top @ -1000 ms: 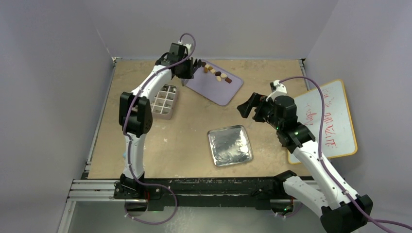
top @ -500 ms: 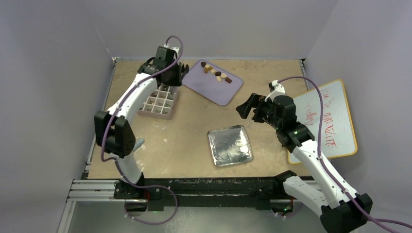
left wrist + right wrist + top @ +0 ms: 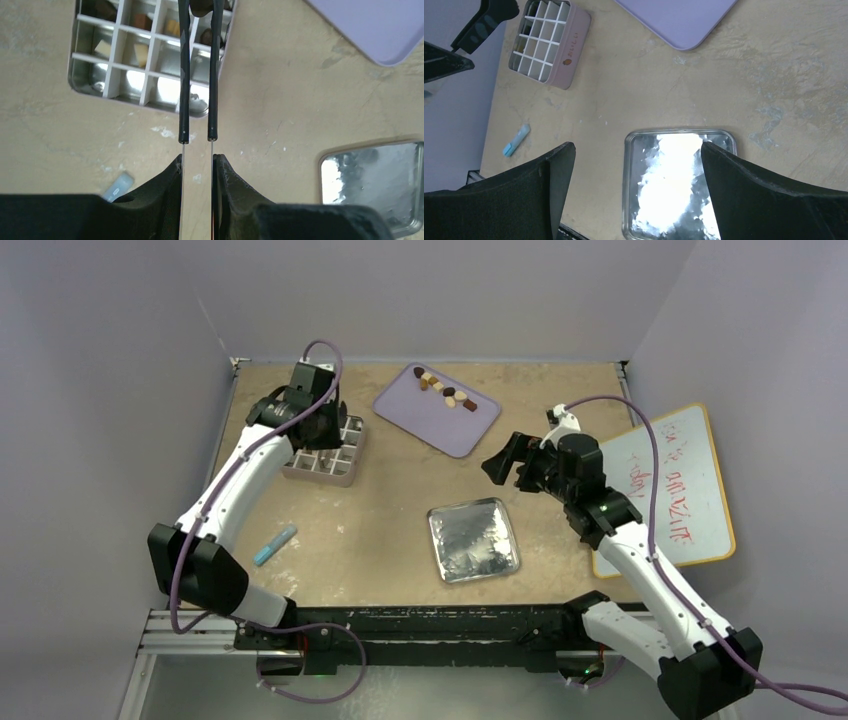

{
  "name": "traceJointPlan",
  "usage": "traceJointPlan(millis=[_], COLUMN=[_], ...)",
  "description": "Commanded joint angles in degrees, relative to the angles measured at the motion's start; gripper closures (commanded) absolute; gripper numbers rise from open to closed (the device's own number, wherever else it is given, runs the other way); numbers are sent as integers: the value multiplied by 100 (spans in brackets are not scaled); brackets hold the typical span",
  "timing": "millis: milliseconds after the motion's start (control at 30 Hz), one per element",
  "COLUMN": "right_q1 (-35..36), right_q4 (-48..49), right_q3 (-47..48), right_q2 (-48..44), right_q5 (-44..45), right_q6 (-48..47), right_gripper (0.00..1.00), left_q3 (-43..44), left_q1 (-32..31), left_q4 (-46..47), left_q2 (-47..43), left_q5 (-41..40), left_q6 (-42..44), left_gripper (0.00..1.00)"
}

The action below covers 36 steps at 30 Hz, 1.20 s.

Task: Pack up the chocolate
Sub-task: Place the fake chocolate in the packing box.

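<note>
Several small brown and cream pieces of chocolate (image 3: pixel 445 392) lie in a row on a lavender tray (image 3: pixel 450 430) at the back. More chocolate (image 3: pixel 141 21) sits in cells of a pale pink gridded box (image 3: pixel 325 458). My left gripper (image 3: pixel 198 159) is shut on black tweezers (image 3: pixel 184 75), and it hangs over that box (image 3: pixel 150 75). The tweezer tips reach the top edge of the left wrist view with a dark shape between them; I cannot tell what it is. My right gripper (image 3: pixel 636 147) stands wide open and empty above a silver tin lid (image 3: pixel 674 185).
The silver lid (image 3: pixel 473 540) lies at centre front. A small blue stick (image 3: pixel 274 544) lies at front left. A whiteboard with red writing (image 3: pixel 670 490) rests at the right edge. Grey walls close the table at the back and sides.
My left arm has swung left and nearer with the tweezers, from the tray's edge to over the gridded box. The blue stick has come into view. My right arm barely moved.
</note>
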Motion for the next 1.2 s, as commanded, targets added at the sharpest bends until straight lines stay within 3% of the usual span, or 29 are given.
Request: traceJointPlan(millis=[0,833,1167], right_q1=[11,11,10], right_q4=[177,177,180], right_q3=[74,47,18], right_q2=[97,-4,-61], right_q5=[-210,-166,-150], right_q6=[38,92,91], right_gripper=[3,3,3], left_q3=[-329,-747,-744], left_q1=[117,319,319], left_q4=[-235,-135,-230], left_q2=[-417,154,71], left_q5=[-266,-34,-126], left_q6=[-300,-302,-309], left_gripper=[84,77,67])
